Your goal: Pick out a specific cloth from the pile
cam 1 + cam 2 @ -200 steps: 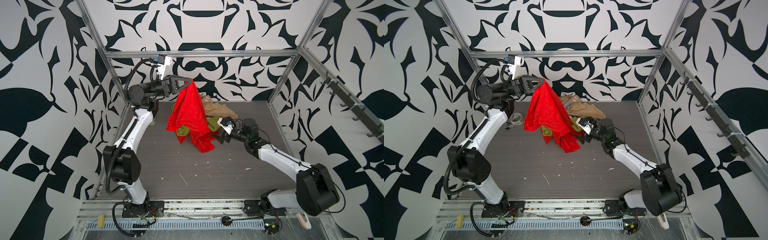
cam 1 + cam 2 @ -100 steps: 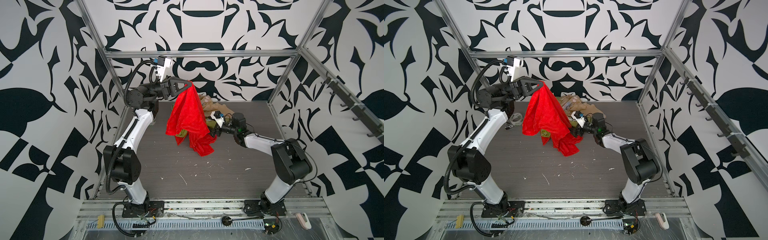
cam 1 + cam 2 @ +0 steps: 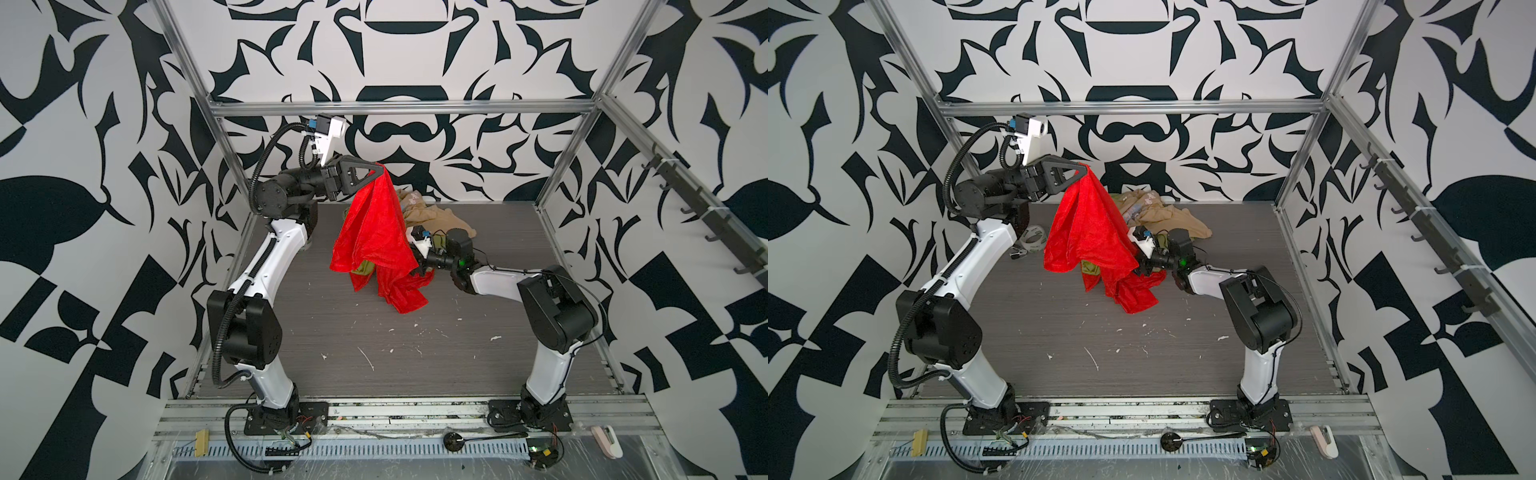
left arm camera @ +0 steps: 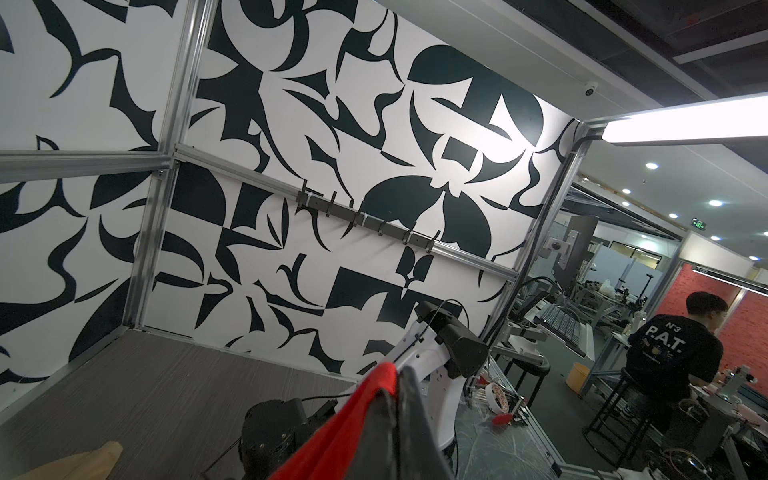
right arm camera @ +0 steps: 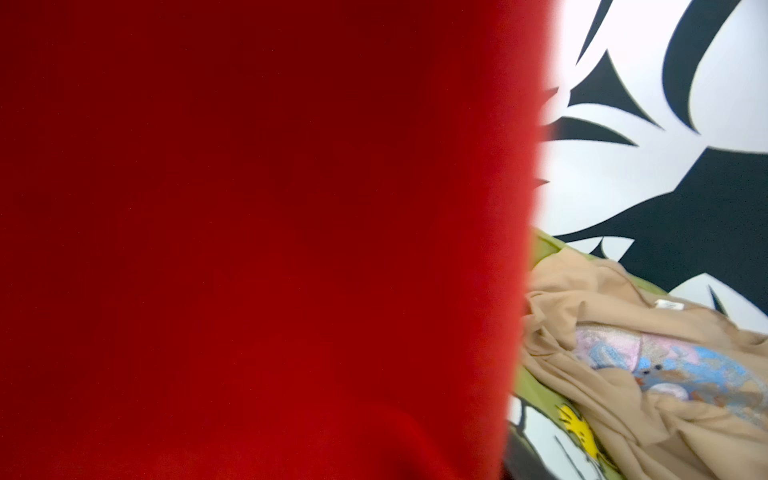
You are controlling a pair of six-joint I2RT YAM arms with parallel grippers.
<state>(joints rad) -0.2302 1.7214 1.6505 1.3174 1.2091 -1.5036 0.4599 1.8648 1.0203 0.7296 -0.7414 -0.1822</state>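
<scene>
overhead, the left gripper [image 3: 380,169] pinches a corner of the red cloth [image 3: 374,232], which hangs in front of the pile [image 3: 434,214] at the far edge of the table [image 3: 332,332], tail trailing down. the right gripper [image 3: 419,269], close by a second ago, is now right at the folds; its width cannot be told. the near table lies bare.

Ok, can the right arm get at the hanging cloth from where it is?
Probably yes. The right gripper sits right beside the cloth hanging from the left gripper, with nothing between them; red fills most of the right wrist view. How wide its jaws are open cannot be told.
</scene>
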